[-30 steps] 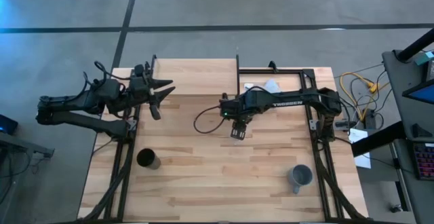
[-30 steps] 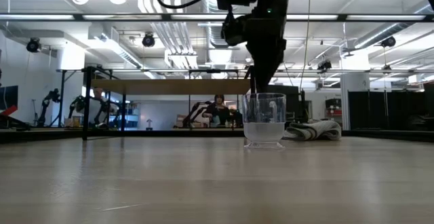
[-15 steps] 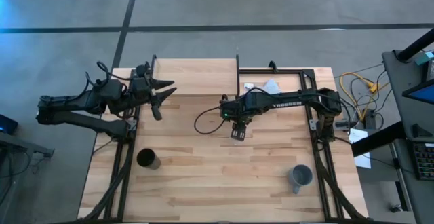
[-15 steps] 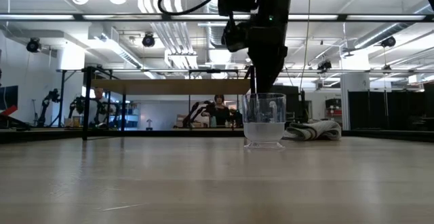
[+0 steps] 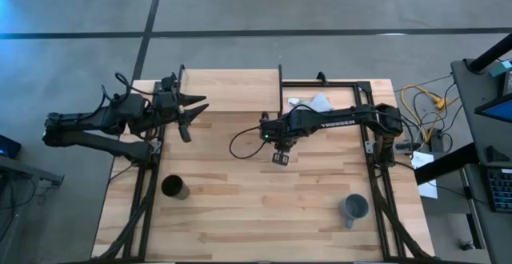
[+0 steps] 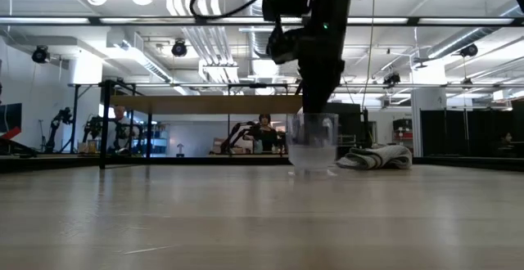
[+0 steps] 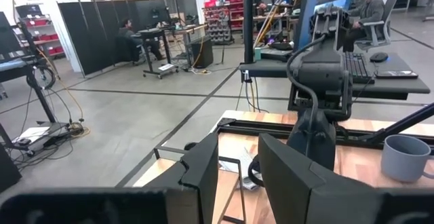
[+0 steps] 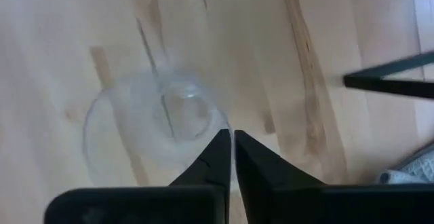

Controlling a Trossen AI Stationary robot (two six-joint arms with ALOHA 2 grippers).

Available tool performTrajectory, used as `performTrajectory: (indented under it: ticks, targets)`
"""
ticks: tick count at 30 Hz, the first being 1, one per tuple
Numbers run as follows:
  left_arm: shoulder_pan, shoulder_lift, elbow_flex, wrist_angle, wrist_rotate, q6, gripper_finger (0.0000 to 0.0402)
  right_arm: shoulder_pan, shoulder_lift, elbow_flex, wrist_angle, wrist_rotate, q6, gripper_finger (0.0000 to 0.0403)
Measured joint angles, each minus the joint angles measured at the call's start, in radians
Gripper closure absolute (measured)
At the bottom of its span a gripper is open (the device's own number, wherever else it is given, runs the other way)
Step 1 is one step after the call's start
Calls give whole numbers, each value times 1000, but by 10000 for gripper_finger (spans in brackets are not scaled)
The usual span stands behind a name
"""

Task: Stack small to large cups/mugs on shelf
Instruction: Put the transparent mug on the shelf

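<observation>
The small clear glass cup [image 6: 312,143] stands at mid-table, with my right gripper [image 5: 279,158] coming down onto its rim and shut on it. The black cup [image 5: 174,187] stands upright near the table's left edge. The grey-blue mug [image 5: 354,208] stands at the near right. The shelf [image 5: 232,88], a light-wood board in a black frame, sits at the far middle. My left gripper [image 5: 194,116] hangs open by the shelf's left near corner, holding nothing. My right gripper pinches the glass cup's rim [image 8: 218,123] between its two fingers, one finger [image 8: 213,157] inside the cup and the other outside. The fingers come from above, pointing down. The cup stays upright; whether its base is clear of the table I cannot tell.
A crumpled grey-white cloth [image 5: 316,102] lies to the right of the shelf. The right arm's black cable [image 5: 240,140] loops over the tabletop. Black frame bars run along both sides of the table. Bare wood lies between the black cup and the mug.
My right gripper has shut on the glass cup's rim. In the low view the cup has shifted a little toward the table's left, and its base shows slightly higher than before.
</observation>
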Motion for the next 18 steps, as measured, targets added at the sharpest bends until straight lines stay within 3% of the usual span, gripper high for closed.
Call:
performTrajectory:
  ticks: [11, 18]
  targets:
    - [0, -6, 0, 0, 1, 0, 308, 4, -2, 479, -253, 17, -72, 395]
    - [0, -6, 0, 0, 1, 0, 308, -70, -3, 702, -274, 172, -149, 395]
